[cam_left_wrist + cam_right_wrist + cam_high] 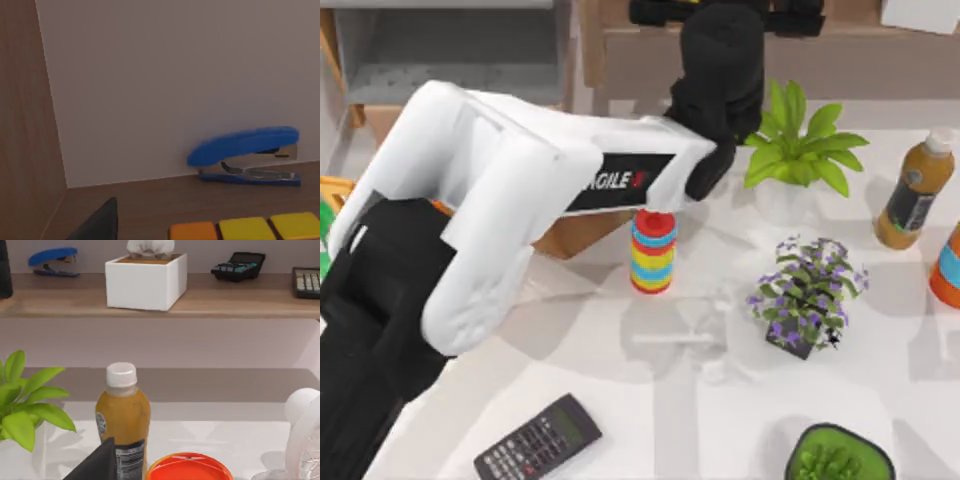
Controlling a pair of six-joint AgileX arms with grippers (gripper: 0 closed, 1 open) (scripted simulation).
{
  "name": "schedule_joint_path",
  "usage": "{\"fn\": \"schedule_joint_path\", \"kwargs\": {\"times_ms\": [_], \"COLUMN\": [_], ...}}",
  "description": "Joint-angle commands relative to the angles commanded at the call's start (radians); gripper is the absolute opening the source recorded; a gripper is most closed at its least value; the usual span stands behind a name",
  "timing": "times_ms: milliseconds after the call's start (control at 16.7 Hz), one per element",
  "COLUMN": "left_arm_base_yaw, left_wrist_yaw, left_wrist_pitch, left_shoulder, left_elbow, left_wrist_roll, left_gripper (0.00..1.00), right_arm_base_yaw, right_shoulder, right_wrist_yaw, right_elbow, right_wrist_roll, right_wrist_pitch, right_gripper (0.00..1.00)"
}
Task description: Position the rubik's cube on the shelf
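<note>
**Cube tiles at the shelf board, left arm stretched to the back**

Nearest the left wrist camera: rubik's cube (245, 230), orange and yellow tiles at the frame's bottom edge, low over the brown board of the shelf (150, 200), near a blue stapler (245, 155) against the back wall. Left gripper (102, 222) seen as one dark finger beside the cube; grip cannot be told. From above, left arm (510, 190) reaching toward upper centre, past the ring stack (652, 252). Right gripper (100, 462) near a juice bottle (122, 415); fingers' state unclear.
</note>
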State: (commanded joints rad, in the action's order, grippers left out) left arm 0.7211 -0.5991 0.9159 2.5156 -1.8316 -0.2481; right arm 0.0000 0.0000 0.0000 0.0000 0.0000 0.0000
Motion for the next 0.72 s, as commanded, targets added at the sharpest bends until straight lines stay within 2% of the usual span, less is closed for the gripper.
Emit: {"fn": "schedule_joint_path", "kwargs": {"times_ms": [180,420,540,720], "left_arm_base_yaw": [0.0,-0.031,-0.074,-0.2], "left_wrist_yaw": [0.056,0.168,0.24,0.365], "left_wrist_pitch": [0.009,0.045,0.073,0.128], "left_shoulder": [-0.121,-0.324,-0.431,-0.578], "left_elbow": [0.154,0.401,0.528,0.707], "left_wrist_roll": [-0.111,-0.313,-0.427,-0.603], "left_gripper": [1.0,1.0,1.0,1.0], "right_arm_base_yaw": [0.0,0.0,0.0,0.0], "right_shoulder": [0.0,0.0,0.0,0.0], "right_wrist_yaw": [0.0,0.0,0.0,0.0], "right_elbow": [0.0,0.0,0.0,0.0], "right_wrist_roll": [0.0,0.0,0.0,0.0], "right_wrist_pitch": [0.0,0.0,0.0,0.0], "right_gripper": [1.0,1.0,1.0,1.0]}}
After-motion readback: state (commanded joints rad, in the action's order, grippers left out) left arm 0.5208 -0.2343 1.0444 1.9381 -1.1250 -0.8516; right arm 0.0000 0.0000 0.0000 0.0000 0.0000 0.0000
